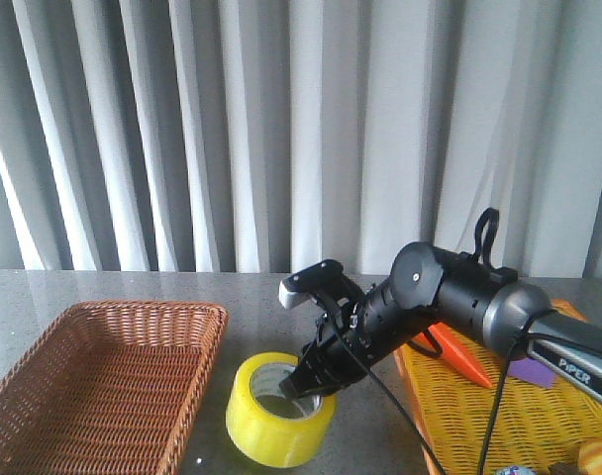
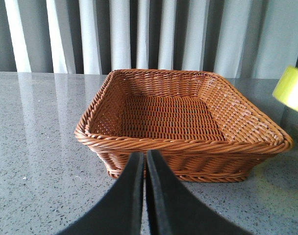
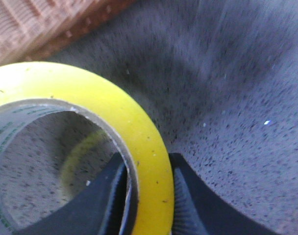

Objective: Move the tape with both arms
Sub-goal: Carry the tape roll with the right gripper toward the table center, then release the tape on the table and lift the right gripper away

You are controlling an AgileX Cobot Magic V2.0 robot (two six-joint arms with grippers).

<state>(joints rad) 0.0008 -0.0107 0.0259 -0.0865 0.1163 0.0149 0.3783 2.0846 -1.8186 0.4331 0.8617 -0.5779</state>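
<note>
The tape (image 1: 279, 416), a wide yellow roll with a white printed core, hangs tilted just over the grey table beside the brown basket. My right gripper (image 1: 316, 381) reaches down from the right and is shut on its wall. In the right wrist view one finger (image 3: 107, 196) sits inside the core and the other outside the yellow band of the tape (image 3: 149, 161). The tape's edge (image 2: 291, 88) shows in the left wrist view. My left gripper (image 2: 145, 155) is shut on nothing, low over the table in front of the basket; the front view does not show it.
A brown wicker basket (image 1: 103, 376) (image 2: 183, 112), with nothing in it, stands at the left. A yellow mesh basket (image 1: 459, 416) at the right holds an orange piece (image 1: 461, 362) and a purple cube (image 1: 532, 372). Grey curtains hang behind the table.
</note>
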